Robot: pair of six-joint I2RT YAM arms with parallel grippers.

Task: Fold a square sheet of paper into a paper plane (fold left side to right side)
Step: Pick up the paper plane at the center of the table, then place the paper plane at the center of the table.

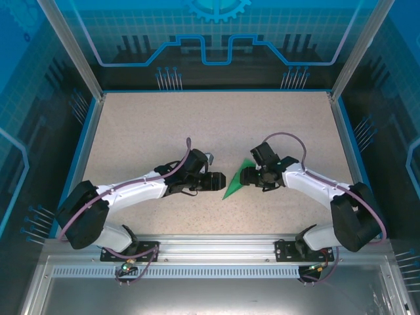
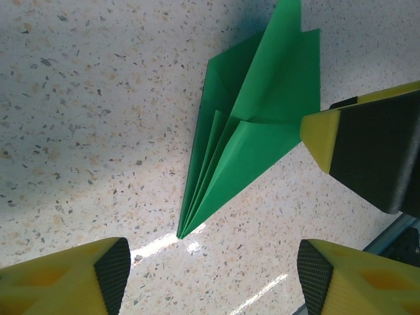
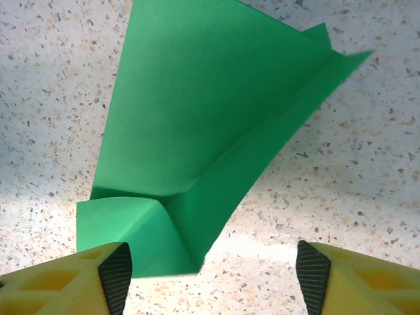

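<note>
The plane point(image 1: 235, 184) lay on the table point(image 1: 197, 125) a little below the centre of the top view. Its narrow tip pointed to the lower left and its wide end to the upper right. It sat between the two grippers: the left gripper point(image 1: 220, 180) was just beside it on the left, and the right gripper point(image 1: 246, 176) was at its wide end on the right.

In the left wrist view the plane point(image 2: 252, 131) ran from the top edge, right of centre, down to a sharp tip at lower centre, with its folded layers slightly fanned. The tip stopped just above the left gripper point(image 2: 213, 262), whose jaws stood wide with only bare table between them. From the right edge a finger of the right gripper point(image 2: 367, 151) reached the plane's side; whether it touched could not be told.

In the right wrist view the plane point(image 3: 197, 125) spread over the upper middle. A creased flap at the lower left came down next to the left-hand finger point(image 3: 117, 275). The right gripper point(image 3: 213, 269) also stood wide, gripping nothing, with the flap's lower edge just inside its gap.
</note>
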